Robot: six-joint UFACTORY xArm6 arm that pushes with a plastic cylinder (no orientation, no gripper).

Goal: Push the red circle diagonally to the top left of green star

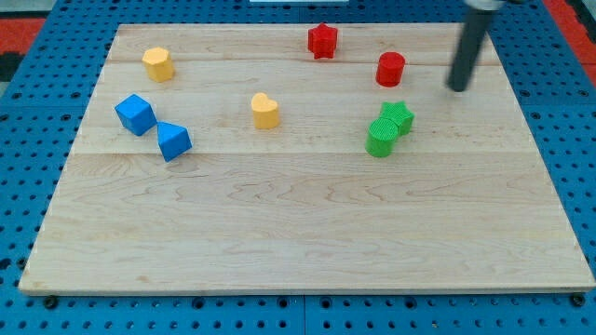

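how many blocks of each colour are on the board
red: 2, star and circle
yellow: 2, one at the view's top left, one mid-board
blue: 2, cube and its neighbour
green: 2, star and the block touching it
total: 8

We see red circle (390, 69) and star (322, 41), two green (397, 116), blue (136, 113), yellow blocks (264, 110) (pale wood board (279, 242)).

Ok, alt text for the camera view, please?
My tip sits right of the red circle, apart from it, above the green star on a wooden board. Further left: red, yellow and blue blocks.
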